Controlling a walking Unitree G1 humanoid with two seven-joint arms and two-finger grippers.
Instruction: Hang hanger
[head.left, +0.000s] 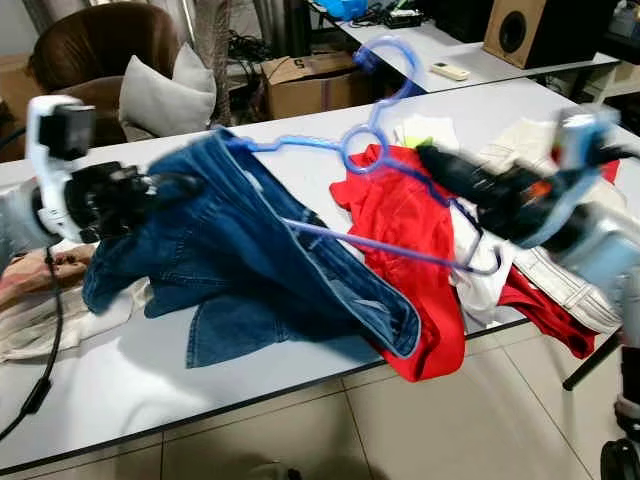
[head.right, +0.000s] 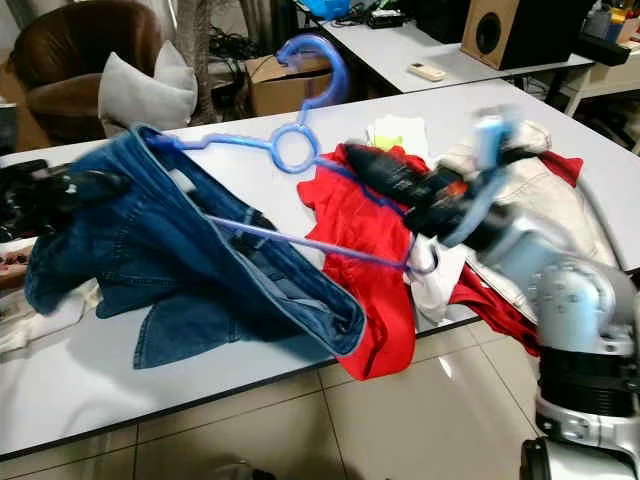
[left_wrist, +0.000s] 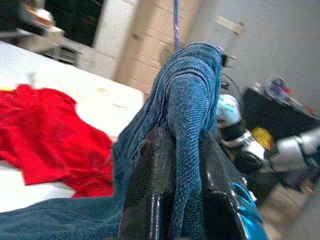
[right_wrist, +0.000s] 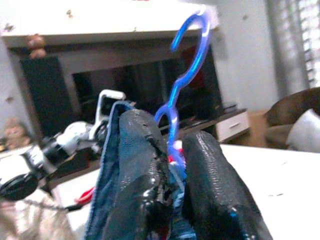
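Blue denim jeans (head.left: 250, 250) hang over my blue plastic hanger (head.left: 370, 130) above the white table (head.left: 120, 390). My left gripper (left_wrist: 187, 150) pinches a denim fold. My right gripper (right_wrist: 172, 175) clamps the hanger's end.

Motion blurs both arms. The blue jeans (head.left: 250, 250) cover the hanger's (head.left: 380, 150) left shoulder. The right gripper (head.left: 430, 158) is smeared, its fingers indistinct. The counter (head.left: 120, 400) runs past the frame edges.

Left end effector (left_wrist: 175, 185) clamped; right end effector (right_wrist: 175, 195) clamped, both arms raised.
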